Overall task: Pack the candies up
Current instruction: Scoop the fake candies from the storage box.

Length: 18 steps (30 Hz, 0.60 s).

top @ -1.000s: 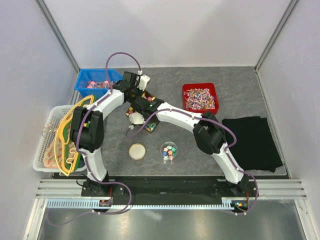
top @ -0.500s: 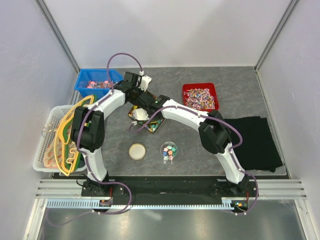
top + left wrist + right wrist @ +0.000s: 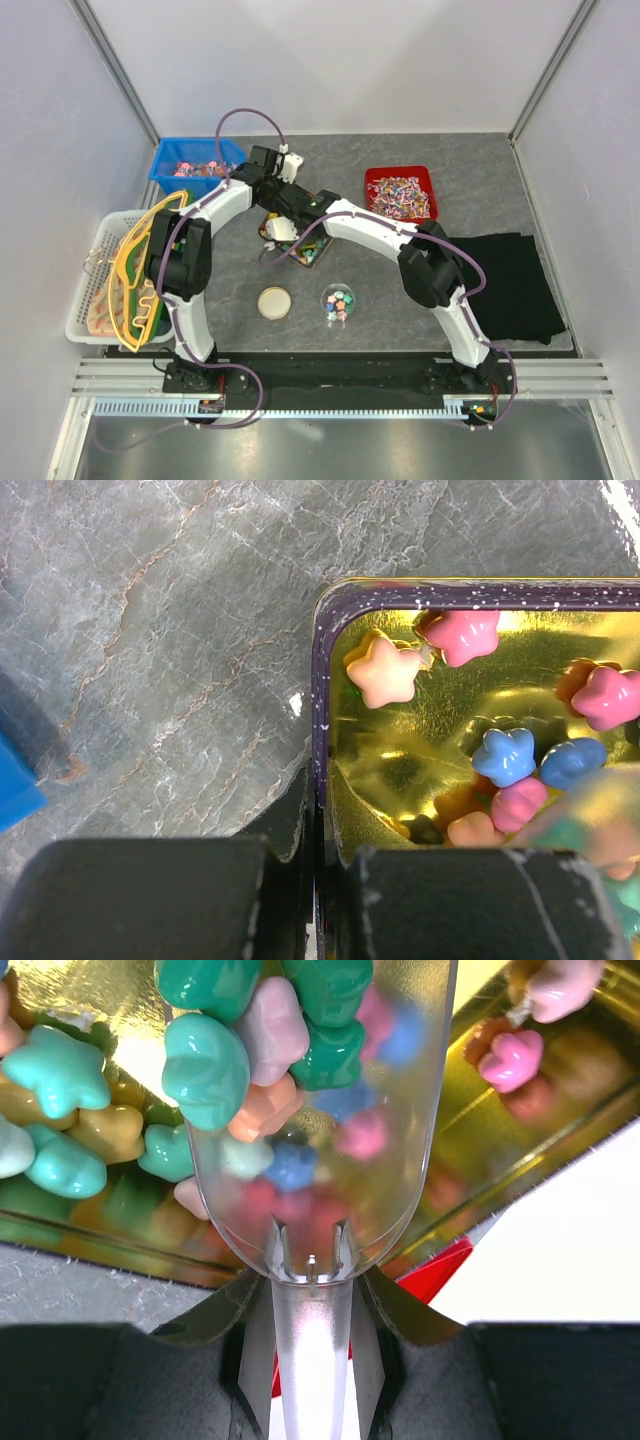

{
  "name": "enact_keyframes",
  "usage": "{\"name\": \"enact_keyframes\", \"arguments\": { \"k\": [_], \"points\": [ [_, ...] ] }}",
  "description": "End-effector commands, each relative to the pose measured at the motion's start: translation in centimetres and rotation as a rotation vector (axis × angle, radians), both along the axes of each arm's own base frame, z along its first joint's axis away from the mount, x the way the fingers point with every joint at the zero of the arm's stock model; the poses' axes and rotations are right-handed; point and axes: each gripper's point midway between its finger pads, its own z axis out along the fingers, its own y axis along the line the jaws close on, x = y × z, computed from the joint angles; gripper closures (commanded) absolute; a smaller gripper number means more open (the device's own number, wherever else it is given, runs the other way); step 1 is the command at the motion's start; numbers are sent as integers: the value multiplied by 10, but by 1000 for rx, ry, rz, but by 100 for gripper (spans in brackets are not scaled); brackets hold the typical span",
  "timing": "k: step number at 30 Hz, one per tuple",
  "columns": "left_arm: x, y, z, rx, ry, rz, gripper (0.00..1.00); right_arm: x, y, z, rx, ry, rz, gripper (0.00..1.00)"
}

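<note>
Candies [image 3: 383, 670], small chunky star-shaped sweets in pink, blue, green and peach, lie partly in the tin, partly in the scoop above it, and a few in a jar lower down the overhead view.

The grey marbled stone-look counter [image 3: 150, 630] carries everything. On it, at centre, sits the rectangular tin with a speckled purple rim and mirror-gold lining [image 3: 321, 695]. The left pincer [image 3: 320, 855] pinches its rim, one finger inside and one outside, steadying it. The right pincer [image 3: 312, 1345] is clamped on the handle of the clear plastic scoop [image 3: 400, 1110], which is well loaded with glossy sweets.

This looks like the scooping step. Next, I'd guess, the scoop must rise level, so that nothing rolls out, and travel to the small clear round jar [image 3: 338, 300] beside its tan round lid [image 3: 274, 302], then tip gently.
</note>
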Motion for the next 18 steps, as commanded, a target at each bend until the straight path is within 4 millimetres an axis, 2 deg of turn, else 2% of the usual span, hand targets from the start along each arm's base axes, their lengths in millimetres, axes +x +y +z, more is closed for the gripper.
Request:
{"name": "enact_keyframes", "arguments": {
  "k": [1, 9, 14, 18],
  "points": [
    [16, -16, 16, -86, -48, 24, 98, 1, -2, 43, 86, -46, -15, 100],
    [16, -17, 9, -93, -32, 28, 98, -6, -11, 47, 102, -17, -23, 100],
    [17, -16, 11, -93, -37, 31, 98, -17, -21, 55, 124, 6, -16, 100],
    [17, -15, 10, -97, -32, 30, 98, -35, -35, 59, 145, 51, 6, 100]
  ]
}}
